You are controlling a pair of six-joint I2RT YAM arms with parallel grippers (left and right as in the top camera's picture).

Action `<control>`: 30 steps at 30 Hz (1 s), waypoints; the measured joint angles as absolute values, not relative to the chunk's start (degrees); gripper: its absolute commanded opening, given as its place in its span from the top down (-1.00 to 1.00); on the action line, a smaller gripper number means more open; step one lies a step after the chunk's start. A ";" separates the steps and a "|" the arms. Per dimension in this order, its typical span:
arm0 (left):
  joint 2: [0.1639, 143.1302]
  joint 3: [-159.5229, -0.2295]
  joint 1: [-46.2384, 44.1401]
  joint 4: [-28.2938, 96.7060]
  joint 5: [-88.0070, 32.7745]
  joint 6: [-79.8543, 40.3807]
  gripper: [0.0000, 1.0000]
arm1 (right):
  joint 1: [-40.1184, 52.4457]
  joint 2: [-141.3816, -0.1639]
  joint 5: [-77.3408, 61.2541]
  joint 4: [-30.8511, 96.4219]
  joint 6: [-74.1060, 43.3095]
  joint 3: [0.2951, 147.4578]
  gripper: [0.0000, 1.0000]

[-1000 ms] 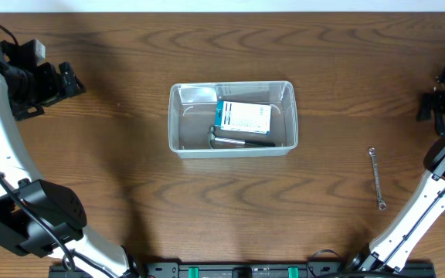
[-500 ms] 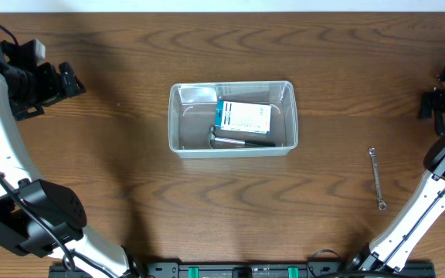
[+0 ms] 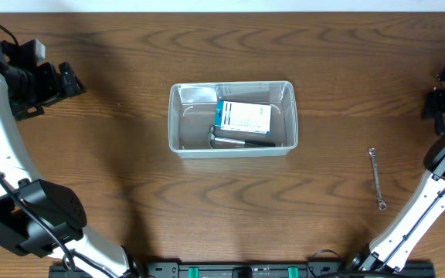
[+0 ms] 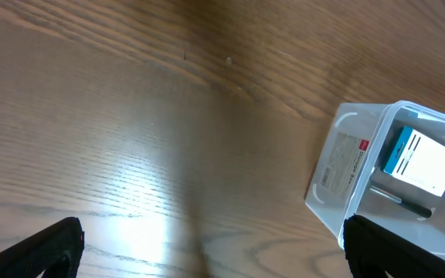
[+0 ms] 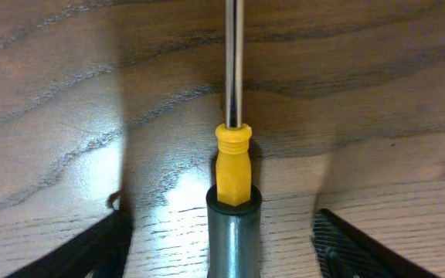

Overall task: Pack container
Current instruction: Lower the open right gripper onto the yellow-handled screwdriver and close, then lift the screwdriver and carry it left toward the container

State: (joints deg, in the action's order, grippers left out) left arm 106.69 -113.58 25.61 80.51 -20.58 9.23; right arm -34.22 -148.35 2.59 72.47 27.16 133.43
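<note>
The clear container [image 3: 174, 123] stands mid-table and holds a blue-and-white box [image 3: 242, 116] and a dark metal tool [image 3: 238, 141]. In the left wrist view the container [image 4: 346, 166] lies to the right. My left gripper [image 3: 72, 81] hovers far to its left, open and empty, its fingertips [image 4: 45, 247] wide apart over bare wood. My right gripper [image 3: 443, 102] is at the far right edge. A screwdriver [image 5: 232, 177] with a yellow collar and grey handle lies between its open fingers [image 5: 338, 239], with a gap on each side.
A small silver wrench [image 3: 377, 178] lies on the wood near the right arm, below my right gripper. The arm bases stand at the front left and front right corners.
The right gripper's fingers have drawn in slightly at the table's right edge. The left arm, container and wrench have not moved.
</note>
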 measured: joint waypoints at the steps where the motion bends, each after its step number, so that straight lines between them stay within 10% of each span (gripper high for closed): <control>1: 106.69 -113.58 25.61 80.51 -20.58 9.23 -0.96 | -34.22 -148.35 2.61 72.44 27.14 133.43 -0.33; 30: 106.69 -113.58 25.61 80.51 -20.58 9.23 -0.96 | -32.51 -148.35 2.59 71.00 26.20 133.43 0.44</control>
